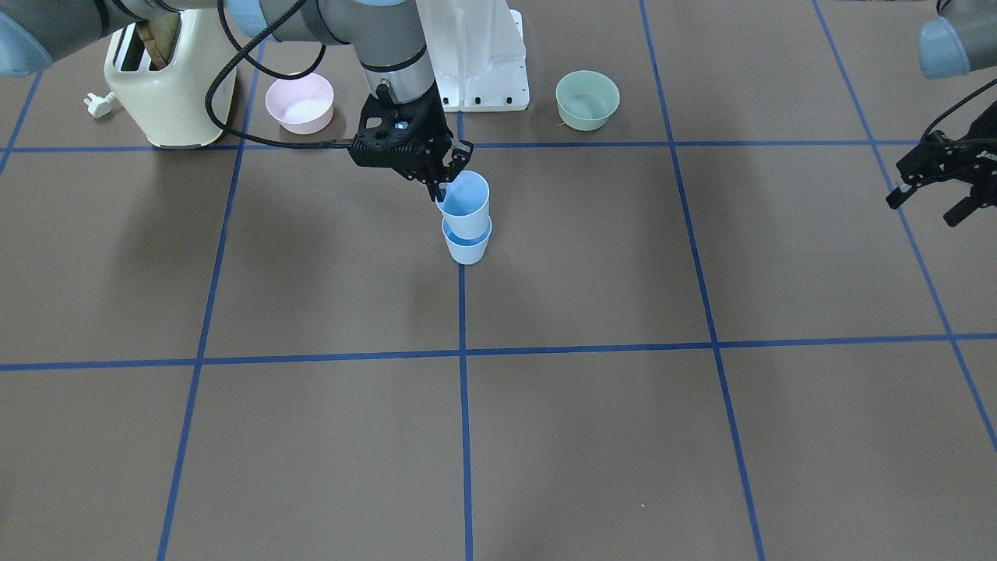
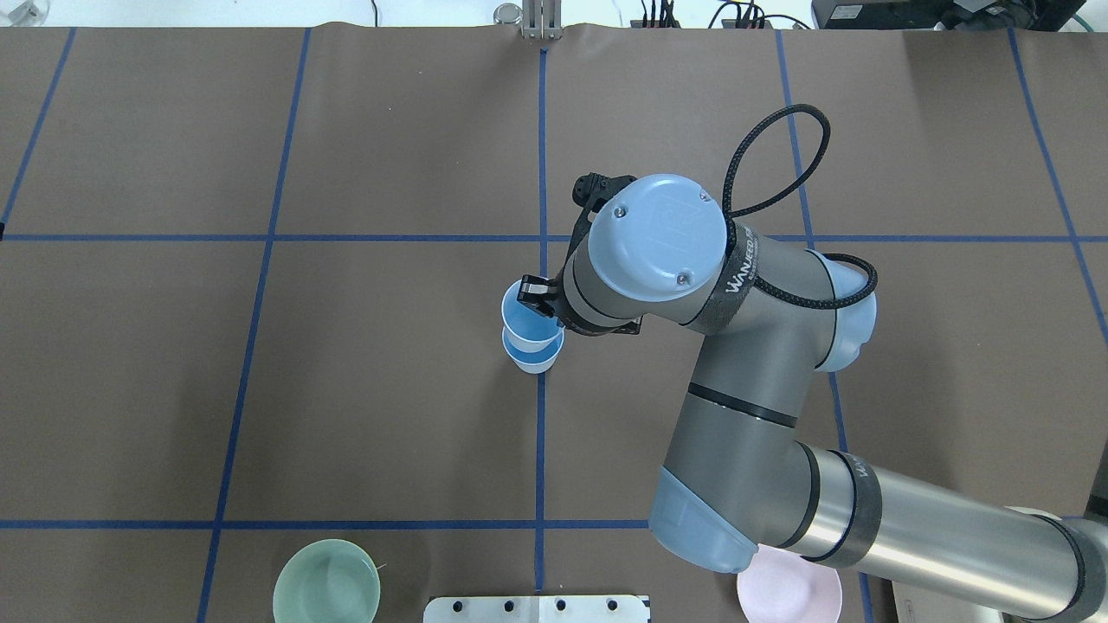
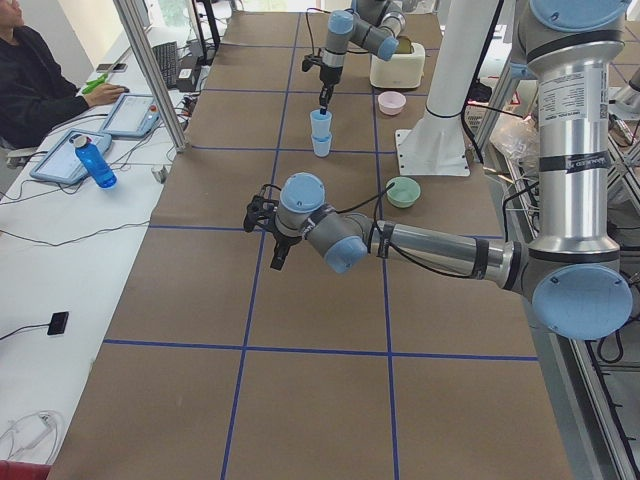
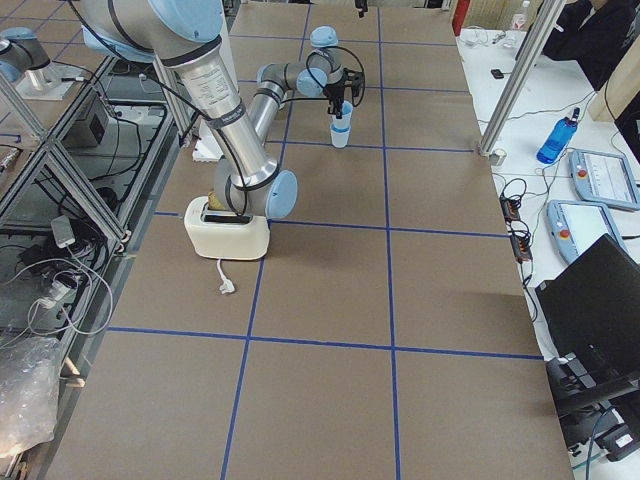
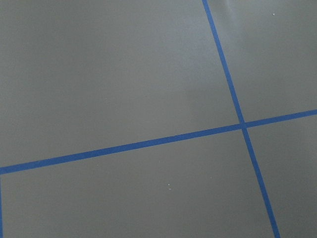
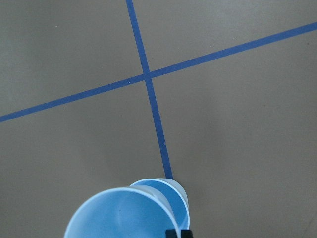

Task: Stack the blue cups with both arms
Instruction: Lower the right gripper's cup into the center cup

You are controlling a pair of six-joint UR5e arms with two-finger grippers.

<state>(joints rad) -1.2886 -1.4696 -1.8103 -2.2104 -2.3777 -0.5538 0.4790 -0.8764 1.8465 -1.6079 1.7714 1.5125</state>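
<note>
While right gripper (image 1: pixel 442 189) pinches its rim, upper blue cup (image 1: pixel 467 209) sits partly inside lower blue cup (image 1: pixel 467 248).
Lower blue cup stands upright on the table (image 1: pixel 623 436), right on the centre blue tape line (image 1: pixel 465 405), closer to the far crossing than the robot-side one. Right gripper's fingers are closed on the upper blue cup's wall at the rim; can't tell if it's fully seated. Left gripper (image 1: pixel 927 204) hangs above the table off to the robot's left, well apart from the cups, fingers spread, nothing between them. Its wrist cam looks down on table and a tape crossing. Pink bowl (image 1: pixel 300 103), green bowl (image 1: pixel 587 100) and toaster (image 1: pixel 167 86) sit on the robot side, apart from the stack.
</note>
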